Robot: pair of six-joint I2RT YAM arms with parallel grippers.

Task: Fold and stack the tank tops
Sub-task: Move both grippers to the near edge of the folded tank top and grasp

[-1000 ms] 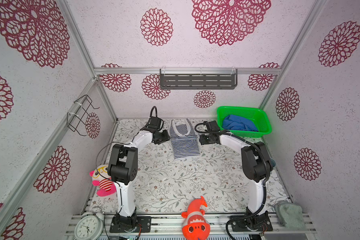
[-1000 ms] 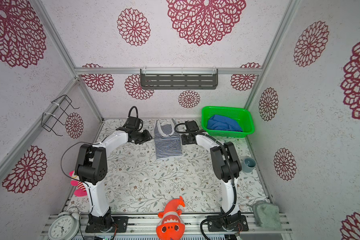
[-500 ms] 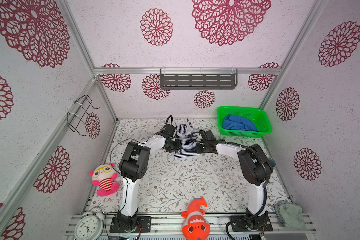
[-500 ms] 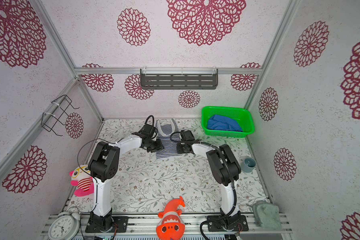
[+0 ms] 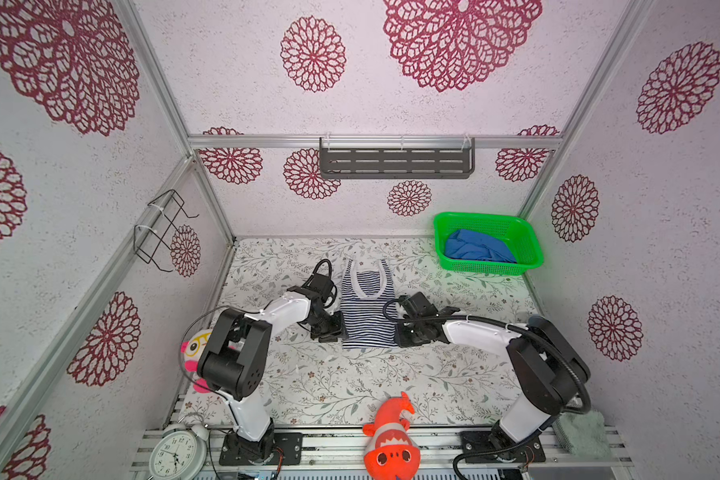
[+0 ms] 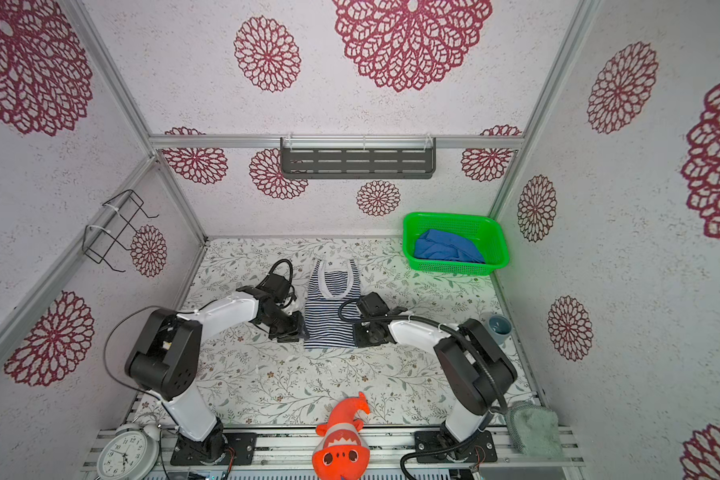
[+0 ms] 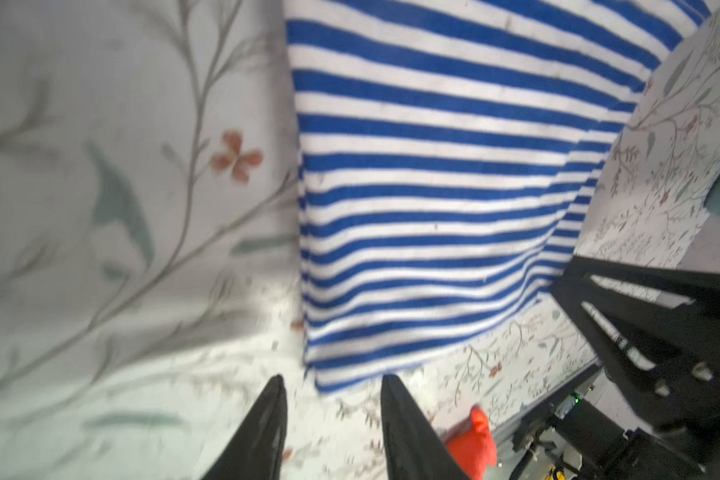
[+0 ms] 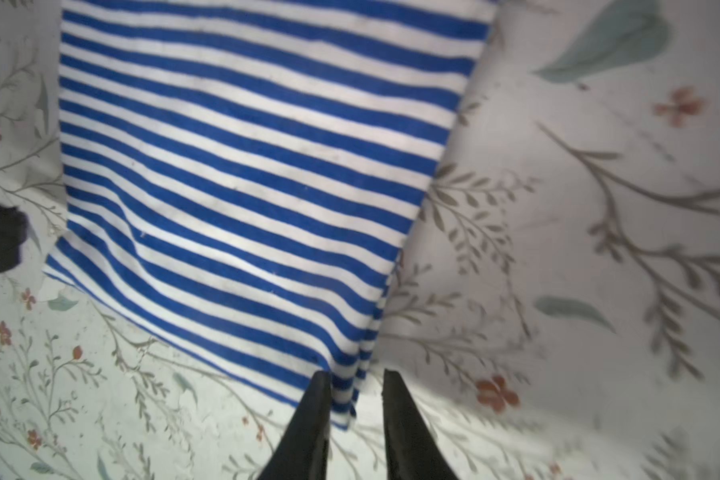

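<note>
Lying flat, the striped tank top (image 5: 366,316) looks soft and light, best lifted by its bottom corners; left gripper (image 7: 333,380) wide beside one, right gripper (image 8: 356,374) narrow around the other

there's the striped tank top (image 5: 367,316), thin navy-and-white bands, lying flat on the worktop (image 5: 350,386), a touch back of the middle. its straps point to the back edge, and its hem runs square to the front edge. both long sides look folded in, so it makes a narrow, tidy rectangle. up close, the side edges show stacked layers. over in the back right corner, the blue tank top (image 5: 476,249), plain royal blue, sits crumpled in a heap inside the green basket (image 5: 487,217).
</note>
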